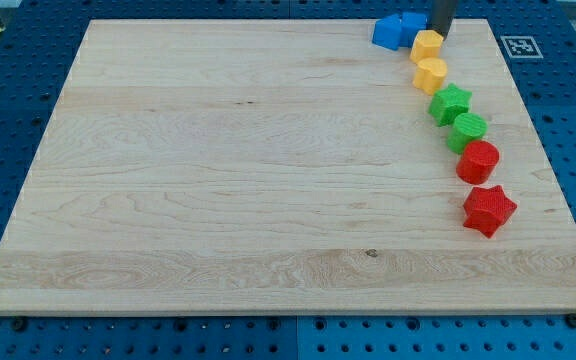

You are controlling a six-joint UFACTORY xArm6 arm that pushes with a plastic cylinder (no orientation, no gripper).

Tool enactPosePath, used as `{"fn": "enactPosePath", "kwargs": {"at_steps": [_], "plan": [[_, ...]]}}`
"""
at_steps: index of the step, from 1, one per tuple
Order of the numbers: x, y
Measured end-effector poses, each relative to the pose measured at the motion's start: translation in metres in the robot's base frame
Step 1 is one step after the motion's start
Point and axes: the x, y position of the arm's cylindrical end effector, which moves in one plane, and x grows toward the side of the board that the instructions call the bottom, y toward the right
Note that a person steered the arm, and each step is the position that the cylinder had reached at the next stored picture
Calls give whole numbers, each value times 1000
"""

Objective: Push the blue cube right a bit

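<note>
Blue cube (389,32) sitting at bench (218,200) top edge near right corner; my tip (438,33), a gripless tool, standing right of it, needing to get round to its left.

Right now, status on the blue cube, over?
My tip at the view's top, right of the blue blocks, beside the upper yellow block. Yellow block crowds the rightward path.

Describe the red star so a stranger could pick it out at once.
Start at the wooden board and follow the curved chain of blocks down its right side, away from my tip at the view's top. The red star is the chain's last and lowest block. Unlike the rounder red block just above it, it has pointed arms.
</note>
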Motion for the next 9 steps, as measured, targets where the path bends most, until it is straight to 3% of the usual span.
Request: {"fn": "enactPosePath", "kwargs": {"at_steps": [3,5,9], "plan": [[18,0],[40,46],[270,72]]}}
